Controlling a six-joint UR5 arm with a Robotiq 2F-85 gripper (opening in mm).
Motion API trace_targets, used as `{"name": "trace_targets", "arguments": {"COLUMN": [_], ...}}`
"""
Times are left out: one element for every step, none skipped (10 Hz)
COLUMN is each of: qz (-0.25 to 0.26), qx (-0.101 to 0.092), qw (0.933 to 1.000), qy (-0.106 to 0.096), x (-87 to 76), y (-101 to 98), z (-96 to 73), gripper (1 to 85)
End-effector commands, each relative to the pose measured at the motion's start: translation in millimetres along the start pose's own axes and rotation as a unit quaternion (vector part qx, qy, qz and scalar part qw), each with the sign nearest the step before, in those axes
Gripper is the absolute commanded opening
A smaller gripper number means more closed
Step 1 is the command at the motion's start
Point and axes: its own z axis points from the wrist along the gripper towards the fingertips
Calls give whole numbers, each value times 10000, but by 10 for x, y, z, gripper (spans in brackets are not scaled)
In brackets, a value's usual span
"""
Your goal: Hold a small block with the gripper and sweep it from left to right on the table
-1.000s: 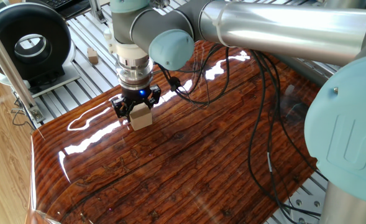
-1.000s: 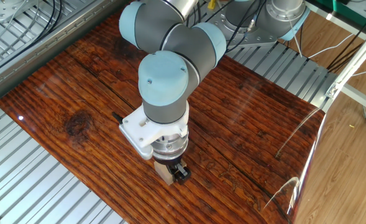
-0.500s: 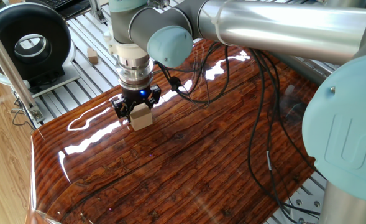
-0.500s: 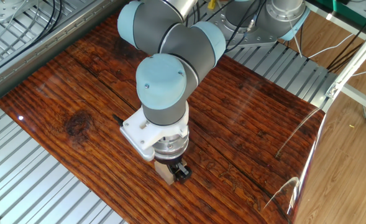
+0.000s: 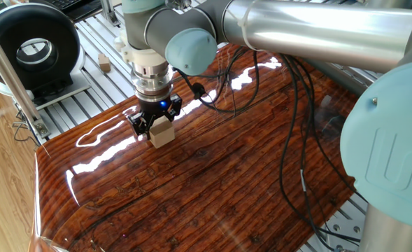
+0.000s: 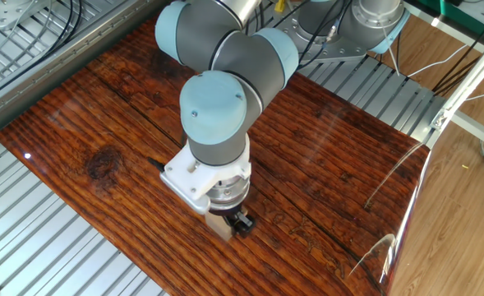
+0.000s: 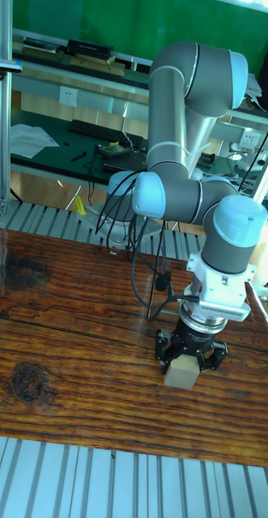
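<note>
A pale beige small block rests on the glossy reddish-brown table, clamped between the black fingers of my gripper. The blue light on the black gripper body glows just above it. From the other fixed view the block peeks out under the wrist near the table's front edge, with the gripper shut on it. The tall fixed view has the block under the gripper at the right part of the table.
A tinier brownish block lies on the aluminium slats beyond the table's far edge. A black round device stands at the upper left. Black cables hang over the table from the arm. A metal post rises at left.
The gripper and the block have turned a little but barely moved across the table. The grip has not changed.
</note>
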Motion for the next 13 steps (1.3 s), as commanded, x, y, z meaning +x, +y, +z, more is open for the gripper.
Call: {"name": "trace_targets", "arguments": {"qz": [-316, -489, -573, -658, -726, -850, -896, -897, -868, -837, -807, -733, -665], "qx": [-356, -304, -264, -132, -123, -31, -28, 9, 76, 75, 104, 209, 206], "qw": [9989, 9983, 9979, 9976, 9970, 9957, 9951, 9952, 9956, 9959, 9961, 9965, 9969], "qy": [2, -126, -166, -174, -221, -380, -418, -394, -346, -347, -339, -346, -364], "x": [-1, -65, -86, -94, -117, -203, -223, -212, -190, -190, -187, -178, -168], "y": [174, 150, 131, 63, 61, 22, 23, 2, -35, -35, -51, -23, 43], "z": [-18, -17, -17, -14, -15, -19, -21, -20, -18, -18, -18, 2, 40], "gripper": [10, 10, 10, 10, 10, 10, 10, 10, 10, 10, 10, 10, 10]}}
